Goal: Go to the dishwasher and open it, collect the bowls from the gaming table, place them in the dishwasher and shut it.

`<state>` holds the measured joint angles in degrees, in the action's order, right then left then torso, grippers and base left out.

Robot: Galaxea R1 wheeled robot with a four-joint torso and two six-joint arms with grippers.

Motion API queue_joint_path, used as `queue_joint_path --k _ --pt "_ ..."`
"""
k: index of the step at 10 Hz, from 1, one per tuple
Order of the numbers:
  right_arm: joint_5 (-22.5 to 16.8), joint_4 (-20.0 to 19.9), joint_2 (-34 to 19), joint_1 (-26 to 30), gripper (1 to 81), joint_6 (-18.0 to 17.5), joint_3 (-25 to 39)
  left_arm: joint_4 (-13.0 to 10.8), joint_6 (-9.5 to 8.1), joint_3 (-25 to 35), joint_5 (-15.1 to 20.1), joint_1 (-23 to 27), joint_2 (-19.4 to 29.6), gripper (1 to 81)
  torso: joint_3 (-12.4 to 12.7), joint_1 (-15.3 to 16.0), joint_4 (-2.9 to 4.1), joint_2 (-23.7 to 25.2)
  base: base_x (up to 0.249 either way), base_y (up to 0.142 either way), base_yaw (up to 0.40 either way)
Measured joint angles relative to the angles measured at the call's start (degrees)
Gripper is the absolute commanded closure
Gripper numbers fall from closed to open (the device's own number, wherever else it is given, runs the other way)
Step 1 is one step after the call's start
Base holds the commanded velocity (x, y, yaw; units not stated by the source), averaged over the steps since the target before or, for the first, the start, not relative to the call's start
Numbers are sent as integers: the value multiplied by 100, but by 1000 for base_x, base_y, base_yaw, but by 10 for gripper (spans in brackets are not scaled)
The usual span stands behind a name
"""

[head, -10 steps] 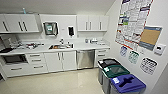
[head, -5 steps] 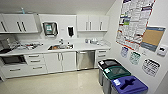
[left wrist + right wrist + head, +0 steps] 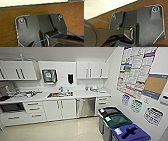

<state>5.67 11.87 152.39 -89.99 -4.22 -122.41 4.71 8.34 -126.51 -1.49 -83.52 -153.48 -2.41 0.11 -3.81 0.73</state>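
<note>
Dishwasher (image 3: 85, 107) stands shut under the white counter (image 3: 90, 94), between cabinet doors and drawers, well ahead of both pincers. Pincer state: cannot tell. Door likely stiff, heavy, hinged low; the top bar handle is the likely hold.

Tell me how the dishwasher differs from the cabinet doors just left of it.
The dishwasher has a stainless-steel front; the cabinet doors are white. The dishwasher's handle is one horizontal bar along its top edge; the cabinet doors carry short vertical handles near where they meet. The dishwasher is a single panel; the cabinet has a pair of doors. Both sit shut under the white counter, at about the same height.
</note>
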Motion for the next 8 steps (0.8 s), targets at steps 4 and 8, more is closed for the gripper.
queue_joint_path --k 4,8 --pt "-11 0 0 -2 10 0 -2 0 0 0 4 -2 1 10 0 -2 0 2 72 0 0" --pt "0 0 0 -2 10 0 -2 0 0 0 4 -2 1 10 0 0 0 0 65 0 0"
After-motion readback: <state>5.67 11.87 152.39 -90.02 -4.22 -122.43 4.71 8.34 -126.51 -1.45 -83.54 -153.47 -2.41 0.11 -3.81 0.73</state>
